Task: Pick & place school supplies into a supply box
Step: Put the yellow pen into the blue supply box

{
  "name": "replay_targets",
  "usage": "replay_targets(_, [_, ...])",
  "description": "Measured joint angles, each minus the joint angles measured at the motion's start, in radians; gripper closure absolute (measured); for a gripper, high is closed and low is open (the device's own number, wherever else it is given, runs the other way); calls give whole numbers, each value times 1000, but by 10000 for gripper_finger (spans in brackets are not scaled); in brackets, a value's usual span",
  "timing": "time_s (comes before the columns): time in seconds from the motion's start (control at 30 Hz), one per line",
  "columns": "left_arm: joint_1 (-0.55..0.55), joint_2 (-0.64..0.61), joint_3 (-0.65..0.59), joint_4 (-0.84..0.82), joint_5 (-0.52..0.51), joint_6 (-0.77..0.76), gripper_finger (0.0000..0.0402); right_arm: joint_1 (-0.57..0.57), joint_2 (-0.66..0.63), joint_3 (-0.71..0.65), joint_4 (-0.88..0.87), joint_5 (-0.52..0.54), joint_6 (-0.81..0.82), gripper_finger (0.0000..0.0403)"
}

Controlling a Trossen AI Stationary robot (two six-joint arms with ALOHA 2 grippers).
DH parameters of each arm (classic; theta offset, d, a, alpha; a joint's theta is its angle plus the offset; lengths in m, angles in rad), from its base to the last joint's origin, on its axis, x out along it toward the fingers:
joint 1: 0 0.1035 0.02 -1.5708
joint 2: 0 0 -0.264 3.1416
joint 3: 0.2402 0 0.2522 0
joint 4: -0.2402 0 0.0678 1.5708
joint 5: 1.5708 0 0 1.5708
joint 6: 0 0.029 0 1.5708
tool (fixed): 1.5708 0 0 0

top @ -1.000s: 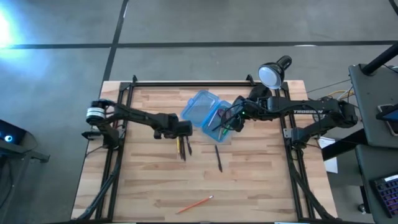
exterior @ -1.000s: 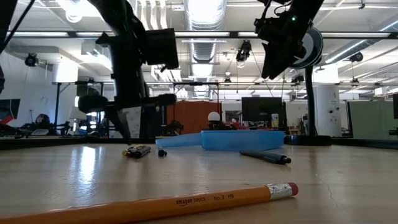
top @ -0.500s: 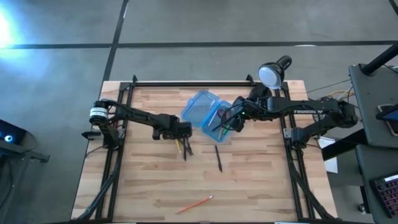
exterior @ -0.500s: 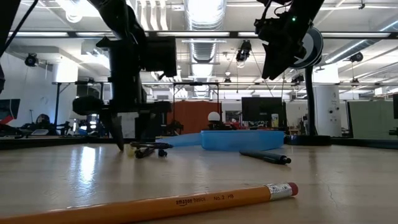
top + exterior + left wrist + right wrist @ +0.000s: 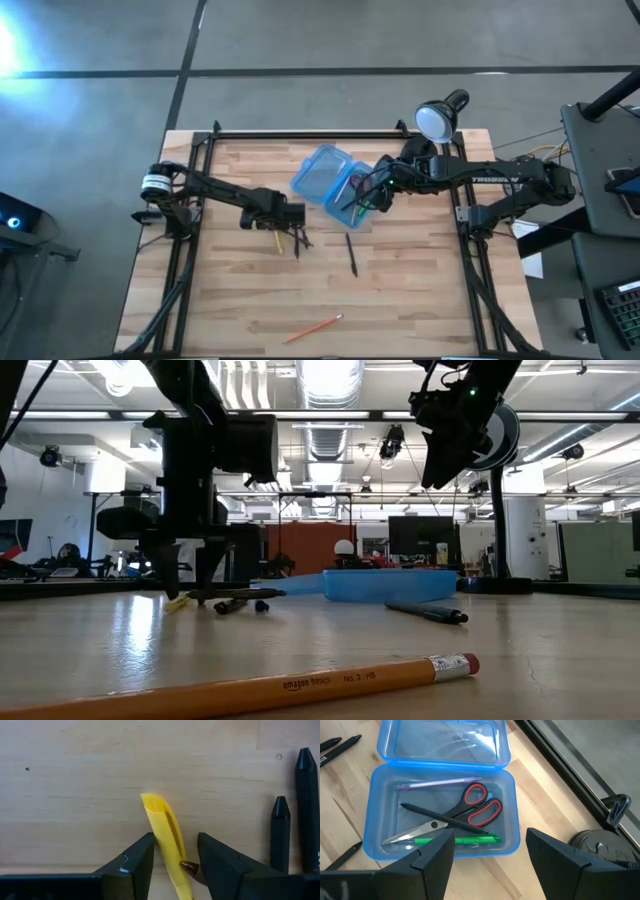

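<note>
My left gripper [image 5: 175,837] points straight down, open, its fingertips low over the table [image 5: 188,575]. One finger stands on either side of a yellow pen [image 5: 162,827] that lies flat on the wood. Two black markers [image 5: 280,835] lie beside the pen. My right gripper [image 5: 490,865] hangs open over the blue supply box [image 5: 335,180], holding nothing. In the box's lower half [image 5: 440,820] lie red-handled scissors [image 5: 470,810], a purple pen, a black pen and a green pen. Its lid half lies open flat on the table.
A black pen [image 5: 351,254] lies on the table near the middle. An orange pencil [image 5: 315,327] lies close to the near edge. A black desk lamp [image 5: 435,118] stands at the far right behind the box. Bare wood stretches along the table's left and near sides.
My left gripper has moved toward the table's left and near edges. Its fingertips have stayed low over the table and are now either side of the yellow pen. My right gripper has kept still.
</note>
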Motion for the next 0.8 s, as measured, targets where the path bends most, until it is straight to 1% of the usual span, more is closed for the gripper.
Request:
replay_targets(0.13, [-1, -1, -21, 11, 11, 3, 280, 0, 0, -1, 0, 0, 0, 165])
replay_targets(0.37, [-1, 0, -31, 14, 14, 38, 351, 0, 0, -1, 0, 0, 0, 165])
replay_targets(0.47, [-3, 0, -30, 11, -2, 61, 373, 0, -1, -1, 1, 2, -6, 165])
replay_targets(0.53, [-1, -7, -22, 3, -18, 78, 374, 0, -7, -1, 8, 15, -8, 165])
replay_targets(0.63, [1, -36, -12, -14, -64, 87, 374, 1, -34, 4, 12, 85, -8, 169])
replay_targets(0.8, [12, -173, 50, -45, -175, 112, 374, -6, -95, 6, 16, 163, -7, 178])
